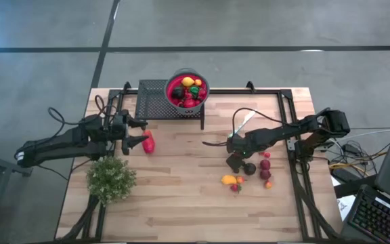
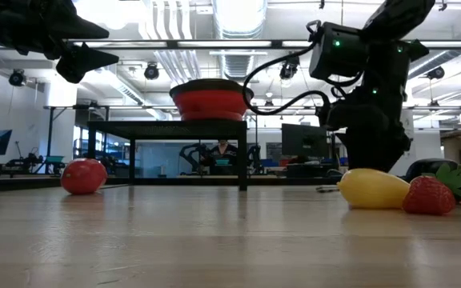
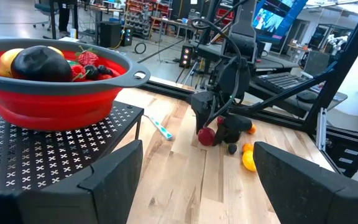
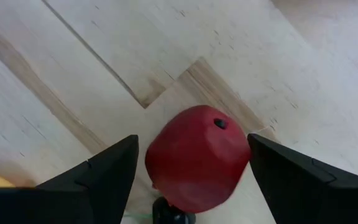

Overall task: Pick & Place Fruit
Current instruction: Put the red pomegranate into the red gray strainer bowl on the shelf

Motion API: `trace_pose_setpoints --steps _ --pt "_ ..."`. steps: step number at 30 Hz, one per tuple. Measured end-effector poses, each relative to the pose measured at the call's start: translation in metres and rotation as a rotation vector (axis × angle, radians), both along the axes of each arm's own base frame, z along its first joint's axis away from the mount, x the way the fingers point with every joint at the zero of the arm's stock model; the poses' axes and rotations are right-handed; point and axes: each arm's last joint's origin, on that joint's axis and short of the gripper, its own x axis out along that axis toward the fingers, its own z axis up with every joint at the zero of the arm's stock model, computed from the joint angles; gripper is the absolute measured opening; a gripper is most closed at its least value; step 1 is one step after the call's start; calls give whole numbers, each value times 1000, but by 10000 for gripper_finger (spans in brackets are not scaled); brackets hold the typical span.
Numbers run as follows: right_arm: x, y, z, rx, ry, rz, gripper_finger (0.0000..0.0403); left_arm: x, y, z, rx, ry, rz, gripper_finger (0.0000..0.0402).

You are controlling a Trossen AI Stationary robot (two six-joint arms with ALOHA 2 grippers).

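Item: right pincer [image 4: 191, 180], fingers apart, straddling round dark-red toy fruit [image 4: 197, 158] on desk [image 4: 73, 56]. Risk: off-centre closure squirts fruit sideways.

I see the wooden table [image 1: 181, 196]: loose fruit [image 1: 249, 173] right of centre, red piece [image 1: 148, 143] left, plant [image 1: 111, 179] lower left, black rack [image 1: 156, 103] top centre.

A robotics lab or workshop is stretching out behind the wooden tabletop [image 2: 214, 240]: ceiling ducts and strip lights [image 2: 238, 12] are glowing overhead, monitors [image 2: 301, 142] are standing on benches, and cluttered shelves [image 3: 145, 12] are lining the concrete floor [image 1: 249, 24].
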Motion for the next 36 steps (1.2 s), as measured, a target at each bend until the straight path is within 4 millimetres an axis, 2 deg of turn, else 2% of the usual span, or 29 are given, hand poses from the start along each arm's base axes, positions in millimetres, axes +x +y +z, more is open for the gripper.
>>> trace_pose_setpoints --steps 19,31,36 --pt "-1 -4 -1 -16 1 -16 226 0 0 0 0 0 0 312" --pt "0 -5 0 -18 -6 -11 221 0 0 0 0 0 0 312" --pt "8 -11 9 -29 -42 11 214 0 0 0 0 0 0 312"
